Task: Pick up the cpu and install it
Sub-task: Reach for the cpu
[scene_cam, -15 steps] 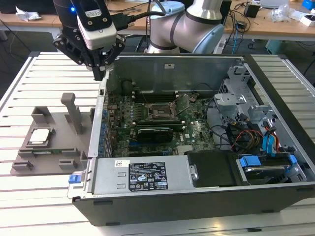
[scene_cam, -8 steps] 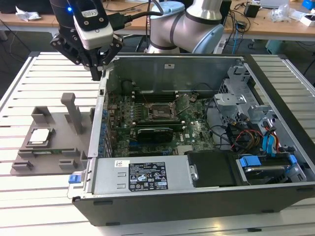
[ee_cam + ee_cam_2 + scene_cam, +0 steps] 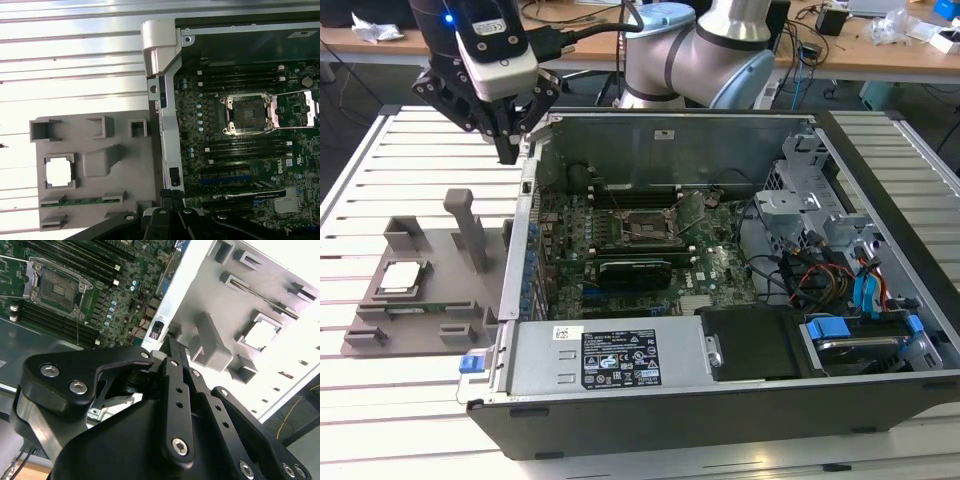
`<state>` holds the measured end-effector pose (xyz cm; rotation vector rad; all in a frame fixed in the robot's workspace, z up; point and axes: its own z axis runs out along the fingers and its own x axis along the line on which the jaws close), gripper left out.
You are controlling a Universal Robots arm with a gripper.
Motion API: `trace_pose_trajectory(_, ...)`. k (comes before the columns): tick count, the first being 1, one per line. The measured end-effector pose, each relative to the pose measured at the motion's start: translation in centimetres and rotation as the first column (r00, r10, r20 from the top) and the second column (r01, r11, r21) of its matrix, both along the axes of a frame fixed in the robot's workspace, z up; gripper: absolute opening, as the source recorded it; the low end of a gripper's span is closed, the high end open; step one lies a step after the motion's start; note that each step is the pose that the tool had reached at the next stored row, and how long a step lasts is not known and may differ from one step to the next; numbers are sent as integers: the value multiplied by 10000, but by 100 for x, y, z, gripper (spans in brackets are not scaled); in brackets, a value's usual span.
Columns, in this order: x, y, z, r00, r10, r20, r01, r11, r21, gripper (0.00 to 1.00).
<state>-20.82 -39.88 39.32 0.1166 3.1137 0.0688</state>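
Note:
The cpu [image 3: 400, 277] is a small silver square lying flat in a recess of the grey holder tray [image 3: 440, 250], on the exterior view's left. Both wrist views also show the cpu [image 3: 260, 335] [image 3: 59, 172] in that tray. My gripper [image 3: 510, 145] hangs high above the table, between the tray and the left wall of the open computer case [image 3: 530, 190]. Its black fingers [image 3: 170, 352] are shut together with nothing between them. The open socket [image 3: 645, 230] [image 3: 247, 112] [image 3: 57, 287] sits bare on the green motherboard inside the case.
A grey post [image 3: 470, 225] stands upright on the tray close to the cpu. The case holds a drive cage [image 3: 800, 190], cables [image 3: 820, 275] and a silver power supply [image 3: 620, 355]. The slatted white table [image 3: 380, 170] surrounds the tray.

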Motion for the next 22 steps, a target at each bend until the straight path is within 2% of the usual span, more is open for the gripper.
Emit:
trace_pose_trajectory(8, -53, 0, 0, 10000, 0, 0, 0, 10000, 0, 11)
trace_pose_trajectory(22, -219, 0, -1, 10000, 0, 1, 0, 10000, 0, 11)
